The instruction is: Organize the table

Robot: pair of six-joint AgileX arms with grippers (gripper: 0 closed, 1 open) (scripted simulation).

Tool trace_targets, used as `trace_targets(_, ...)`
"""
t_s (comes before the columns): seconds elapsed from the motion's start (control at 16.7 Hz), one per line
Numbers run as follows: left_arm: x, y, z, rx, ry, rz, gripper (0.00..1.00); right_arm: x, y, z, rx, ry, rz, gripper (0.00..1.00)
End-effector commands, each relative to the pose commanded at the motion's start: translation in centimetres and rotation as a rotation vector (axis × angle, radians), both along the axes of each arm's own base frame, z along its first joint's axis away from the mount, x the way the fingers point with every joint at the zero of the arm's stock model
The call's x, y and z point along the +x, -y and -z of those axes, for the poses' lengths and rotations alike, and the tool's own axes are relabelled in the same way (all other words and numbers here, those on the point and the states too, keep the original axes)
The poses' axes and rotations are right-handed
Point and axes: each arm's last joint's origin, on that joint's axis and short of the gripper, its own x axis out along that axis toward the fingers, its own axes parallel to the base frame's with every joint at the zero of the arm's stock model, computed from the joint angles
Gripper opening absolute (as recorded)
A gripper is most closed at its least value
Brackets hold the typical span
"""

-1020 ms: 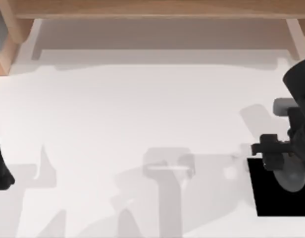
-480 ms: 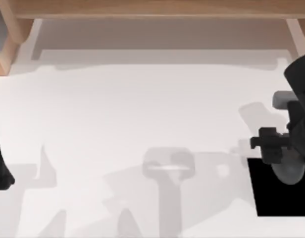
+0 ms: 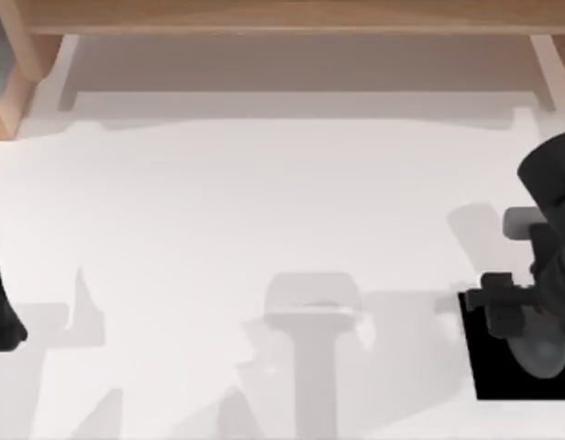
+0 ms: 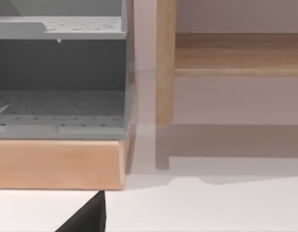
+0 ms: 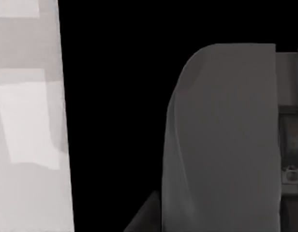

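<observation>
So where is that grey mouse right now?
In the top view the grey mouse sits over the black mouse pad at the table's right edge, under the right gripper.

A light wooden shelf (image 3: 282, 16) is running along the far edge at twelve o'clock, standing on pale wooden legs (image 4: 165, 63) and casting a soft grey shadow band beneath it. At about ten o'clock a grey perforated rack (image 4: 59, 72) is sitting on a wooden base (image 4: 59, 164). Behind the shelf a plain pale wall (image 4: 236, 15) is showing. Light is falling from above, laying blurred grey shadows forward toward six o'clock.
</observation>
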Motion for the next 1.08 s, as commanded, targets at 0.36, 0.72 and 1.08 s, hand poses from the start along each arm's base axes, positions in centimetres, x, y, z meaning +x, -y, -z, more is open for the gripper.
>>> trace_targets(0.36, 0.0, 0.0, 0.0, 0.0, 0.0, 0.0, 1.0, 0.0, 0.0, 0.0, 0.0, 0.0, 0.0, 0.15)
trace_targets(0.72, 0.0, 0.0, 0.0, 0.0, 0.0, 0.0, 1.0, 0.0, 0.0, 0.0, 0.0, 0.0, 0.0, 0.6)
trace_targets(1.08, 0.0, 0.0, 0.0, 0.0, 0.0, 0.0, 1.0, 0.0, 0.0, 0.0, 0.0, 0.0, 0.0, 1.0)
